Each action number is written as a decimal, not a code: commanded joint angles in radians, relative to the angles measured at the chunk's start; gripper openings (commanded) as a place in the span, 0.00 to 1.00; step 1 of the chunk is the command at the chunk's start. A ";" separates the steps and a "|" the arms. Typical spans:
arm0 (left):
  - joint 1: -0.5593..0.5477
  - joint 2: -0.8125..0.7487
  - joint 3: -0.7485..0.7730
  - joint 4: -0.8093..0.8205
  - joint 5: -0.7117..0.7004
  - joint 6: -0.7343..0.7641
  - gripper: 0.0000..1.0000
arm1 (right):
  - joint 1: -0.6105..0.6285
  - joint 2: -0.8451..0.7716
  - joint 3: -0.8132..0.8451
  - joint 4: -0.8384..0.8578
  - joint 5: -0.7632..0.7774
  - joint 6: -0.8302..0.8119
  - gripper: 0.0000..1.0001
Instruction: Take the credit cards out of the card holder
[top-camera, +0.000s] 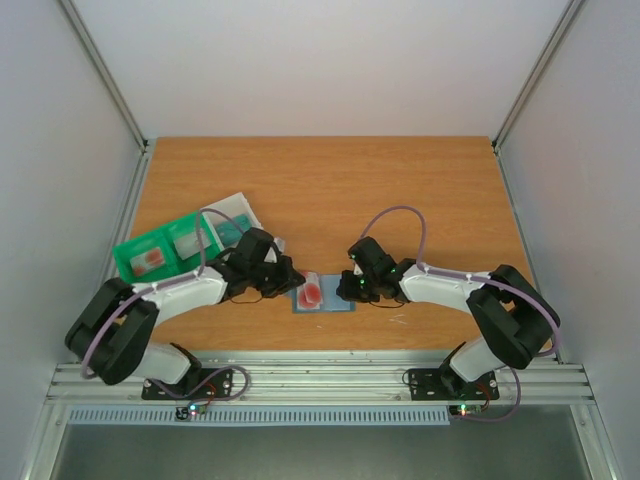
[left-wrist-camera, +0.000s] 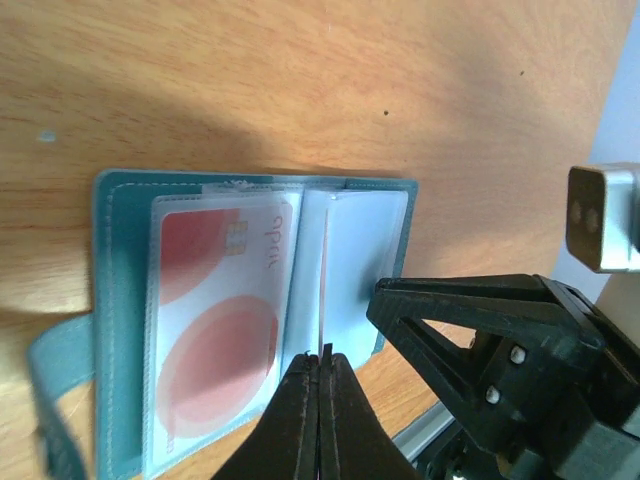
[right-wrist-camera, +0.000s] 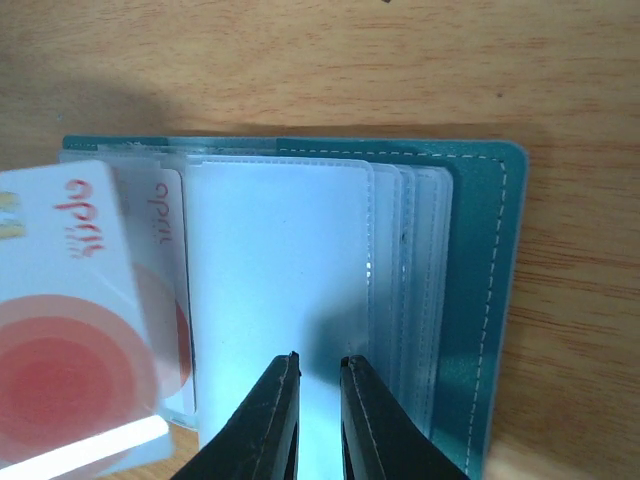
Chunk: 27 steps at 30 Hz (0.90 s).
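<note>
Card holder (right-wrist-camera: 480, 290): open flat on table. Right gripper (right-wrist-camera: 318, 395) slightly open over clear sleeve. Left gripper (left-wrist-camera: 320, 390), fingers pressed together, pinches red-circle card (left-wrist-camera: 215, 330) edge clear of the holder.

Green tray (top-camera: 150, 255) on wooden table (top-camera: 330, 180)

A: State the card holder (right-wrist-camera: 470, 290) condition.
B: Teal-blue, open flat, clear sleeves fanned, lying near the table's front edge, midway along it.
A: And the credit cards (left-wrist-camera: 215, 330)?
B: White with red circles; one sleeved, one fully withdrawn.
</note>
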 joint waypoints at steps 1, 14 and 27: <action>0.010 -0.110 -0.022 -0.088 -0.106 0.025 0.00 | -0.007 -0.040 -0.004 -0.025 0.002 0.019 0.13; 0.025 -0.395 -0.041 -0.150 -0.186 0.025 0.00 | -0.028 -0.247 -0.055 0.180 -0.265 0.199 0.35; 0.025 -0.577 -0.093 0.013 -0.137 -0.093 0.00 | -0.030 -0.294 -0.084 0.438 -0.401 0.406 0.62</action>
